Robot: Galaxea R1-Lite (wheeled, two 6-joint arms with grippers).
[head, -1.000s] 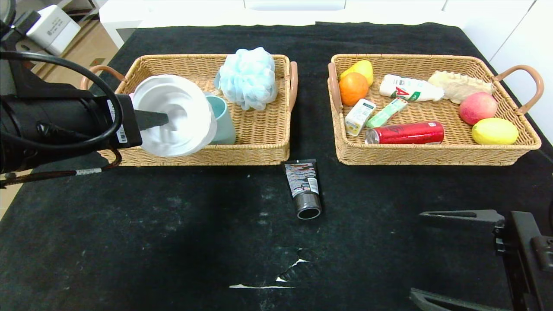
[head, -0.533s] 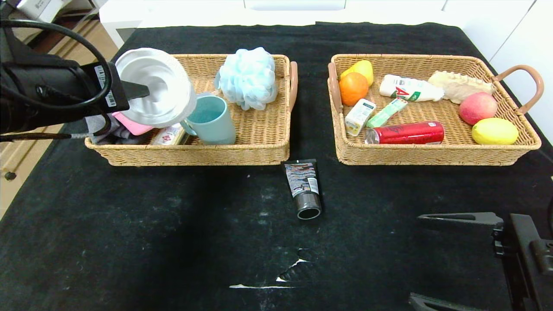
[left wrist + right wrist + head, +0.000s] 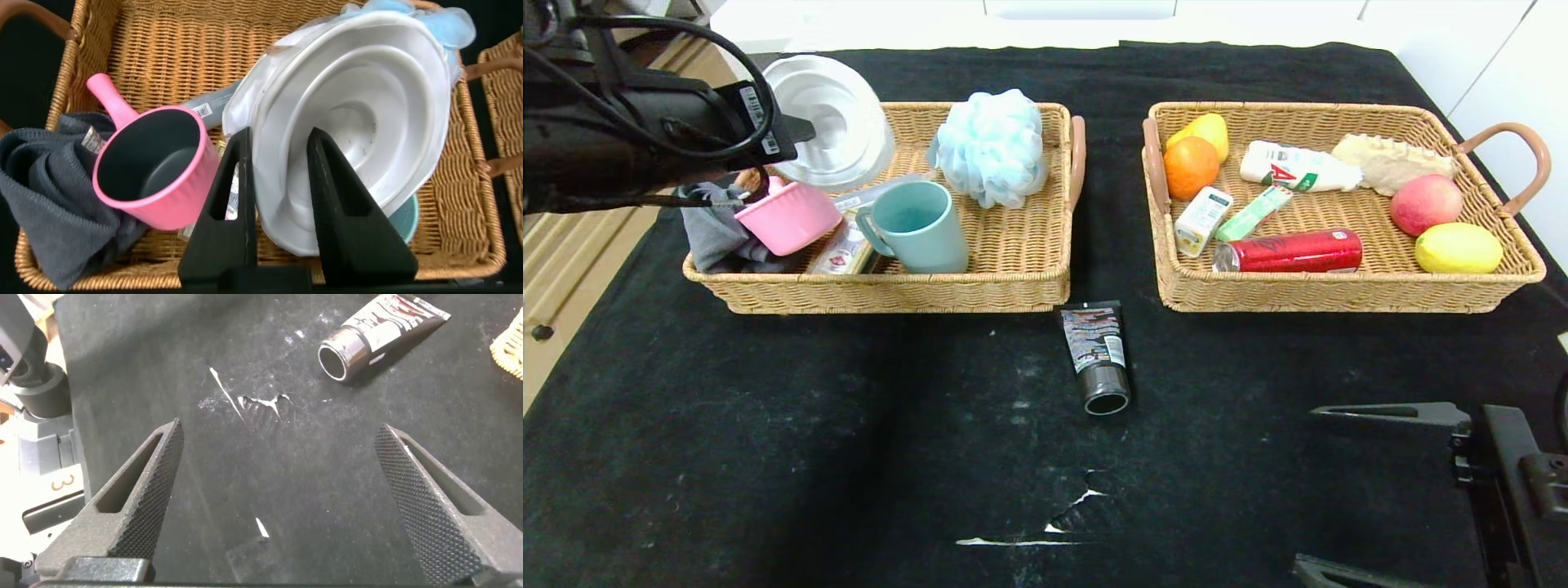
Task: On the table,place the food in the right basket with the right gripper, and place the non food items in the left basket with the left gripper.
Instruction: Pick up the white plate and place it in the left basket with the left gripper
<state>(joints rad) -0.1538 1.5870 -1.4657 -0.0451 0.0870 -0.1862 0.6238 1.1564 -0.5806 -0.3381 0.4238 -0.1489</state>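
My left gripper is shut on the rim of the round white ridged disc, holding it tilted above the far left corner of the left basket. Below it the pink pot rests in that basket on a grey cloth. The black squeeze tube lies on the table in front of the gap between the baskets. In the right basket lie the red soda can, the white-yellow drink carton and the candy stick. My right gripper hangs open over bare cloth at the near right.
The left basket also holds a teal mug, a pale blue bath pouf and a grey cloth. Fruit, a white bottle and a beige item fill the right basket's far side. A torn patch marks the cloth at front centre.
My left arm has carried the white disc from over the basket's near left part up and back to its far left corner, uncovering the pink pot and the mug. The right arm is still.
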